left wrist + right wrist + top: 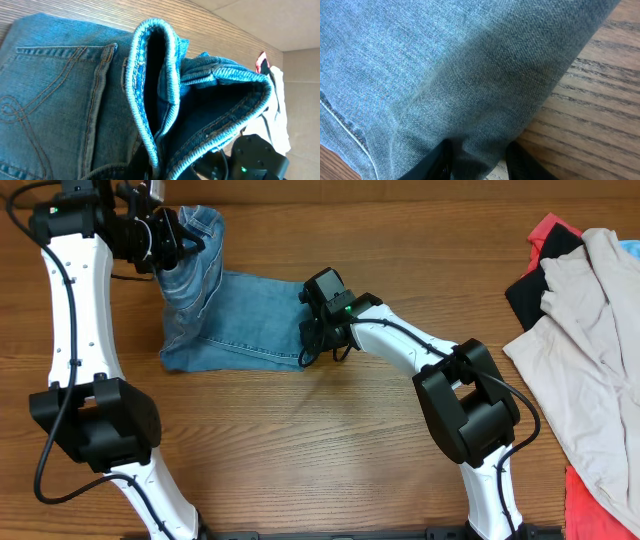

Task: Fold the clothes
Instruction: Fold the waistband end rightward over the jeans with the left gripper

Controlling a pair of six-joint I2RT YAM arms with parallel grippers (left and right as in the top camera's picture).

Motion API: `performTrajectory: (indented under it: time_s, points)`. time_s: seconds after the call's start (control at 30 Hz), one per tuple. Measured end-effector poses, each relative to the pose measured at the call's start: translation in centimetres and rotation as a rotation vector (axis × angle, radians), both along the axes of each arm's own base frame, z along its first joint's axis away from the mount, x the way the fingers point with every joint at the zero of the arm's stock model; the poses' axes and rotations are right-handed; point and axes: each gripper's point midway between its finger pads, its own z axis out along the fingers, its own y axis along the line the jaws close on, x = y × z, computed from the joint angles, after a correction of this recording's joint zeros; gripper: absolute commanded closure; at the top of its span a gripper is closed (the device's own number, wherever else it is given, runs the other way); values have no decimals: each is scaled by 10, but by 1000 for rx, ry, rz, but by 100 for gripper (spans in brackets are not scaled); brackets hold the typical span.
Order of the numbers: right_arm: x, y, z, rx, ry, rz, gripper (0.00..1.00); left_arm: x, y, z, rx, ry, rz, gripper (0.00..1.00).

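The light blue jeans [235,325] lie folded on the wooden table at the upper left of the overhead view. Their waistband end [200,230] is lifted at the back, and my left gripper [172,242] is shut on it. In the left wrist view the stitched waistband [155,75] rises in loops from my left gripper [161,174], beside a back pocket [55,100]. My right gripper [312,332] sits at the right edge of the folded denim. In the right wrist view a thick ridge of denim [470,90] is pinched between the black fingers [439,162] of my right gripper [477,165].
A heap of beige [590,310], black [530,290] and red [590,505] garments covers the table's right side. The left arm's lower links [95,420] stand at the front left, the right arm's [470,405] at the front right. Bare wood [600,100] lies beside the denim.
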Motion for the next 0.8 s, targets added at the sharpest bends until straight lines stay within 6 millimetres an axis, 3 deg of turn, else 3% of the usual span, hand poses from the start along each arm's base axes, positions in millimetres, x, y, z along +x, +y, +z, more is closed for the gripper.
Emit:
performTrajectory:
  time_s: [0.4,0.43,0.47,0.57,0.67,0.8]
  points:
    - [0,0,0,0,0,0,61,-19,-61,-24,182,95,-95,79]
    - [0,0,0,-1,1,1,61,-20,-65,-25,206,96,-103,72]
    - [0,0,0,0,1,0,61,-21,-69,-26,217,95,-109,58]
    - [0,0,0,-1,2,1,61,-23,-81,-28,237,95,-127,61]
    - [-1,0,0,0,3,1,61,-25,-91,-28,246,92,-150,53]
    - [-1,0,0,-2,4,1,61,-27,-99,-28,253,89,-167,53]
